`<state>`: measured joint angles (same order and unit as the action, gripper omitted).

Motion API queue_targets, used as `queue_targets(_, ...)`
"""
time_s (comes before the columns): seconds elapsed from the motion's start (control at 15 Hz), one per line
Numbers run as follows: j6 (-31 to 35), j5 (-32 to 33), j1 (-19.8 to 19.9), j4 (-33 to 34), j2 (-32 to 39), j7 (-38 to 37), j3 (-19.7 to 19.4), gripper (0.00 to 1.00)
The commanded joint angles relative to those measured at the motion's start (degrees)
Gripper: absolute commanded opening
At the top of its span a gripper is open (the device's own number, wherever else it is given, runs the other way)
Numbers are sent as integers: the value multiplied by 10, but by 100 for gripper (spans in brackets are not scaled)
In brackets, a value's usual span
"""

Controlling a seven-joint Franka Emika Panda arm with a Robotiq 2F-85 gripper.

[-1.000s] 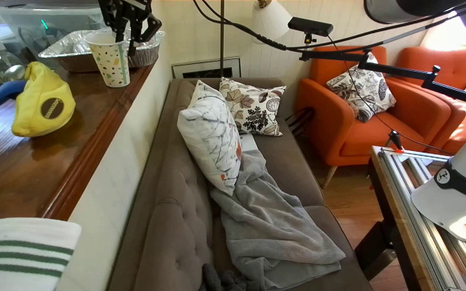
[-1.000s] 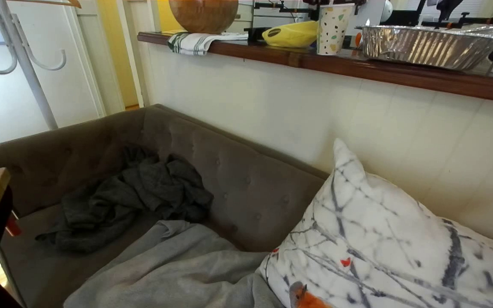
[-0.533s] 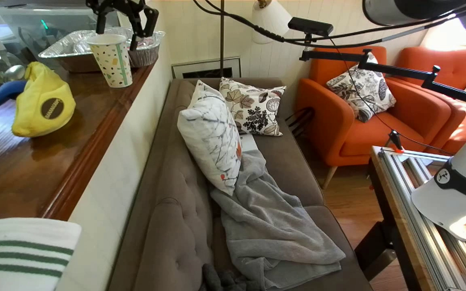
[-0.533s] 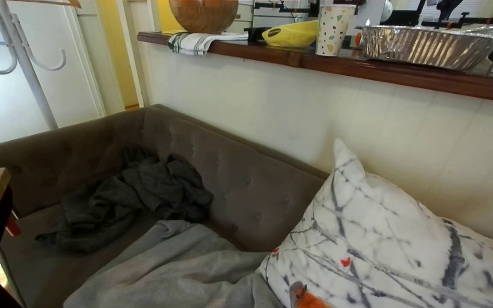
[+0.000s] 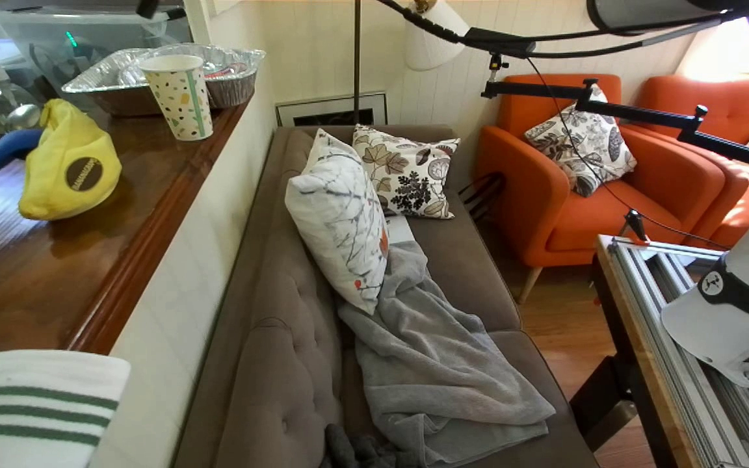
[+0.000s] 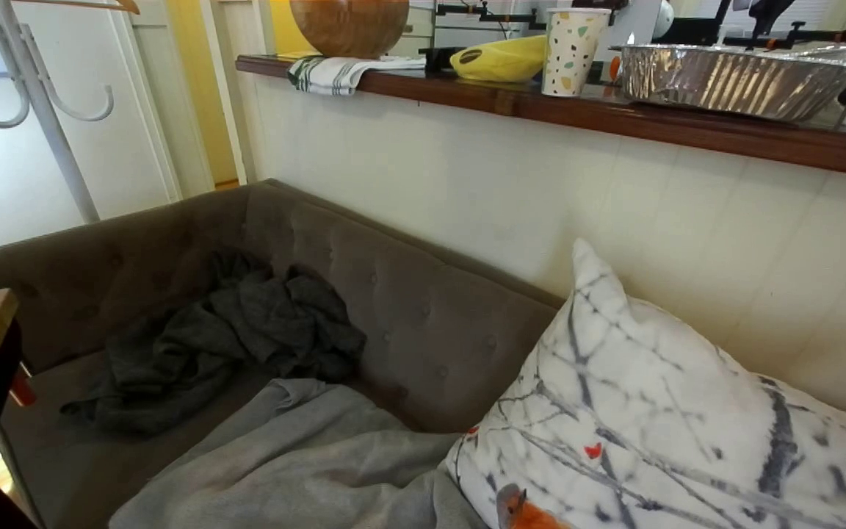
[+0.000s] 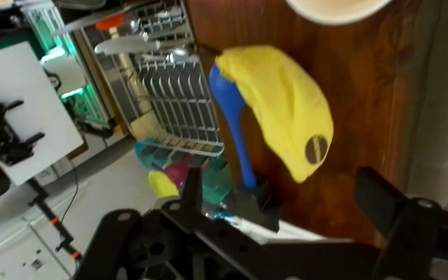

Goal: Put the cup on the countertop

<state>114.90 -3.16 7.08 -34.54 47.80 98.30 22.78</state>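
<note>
Brown countertop along left of frame in an exterior view; cup standing upright on it, upper left, near foil tray; yellow pouch at far left.

Dark cloth at centre left in an exterior view; cup at top, right of centre, between pouch and tray.

Wrist view: gripper across bottom, fingers spread wide, grasping nothing; cup rim, cut by top edge, well apart.
</note>
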Motion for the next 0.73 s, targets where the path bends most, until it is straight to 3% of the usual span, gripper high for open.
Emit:
queue_targets(0.0, -15, -68, 8, 8, -24, -7, 59, 100)
queue_targets(0.4, -60, -177, 41, -29, -52, 37, 159, 100)
queue_targets(0.47, -73, -187, 47, -38, -57, 31, 168, 100)
queue_targets(0.53, -53, -155, 23, 0, -35, 14, 146, 100)
queue_targets(0.67, -66, -165, 28, -6, -38, 14, 160, 100)
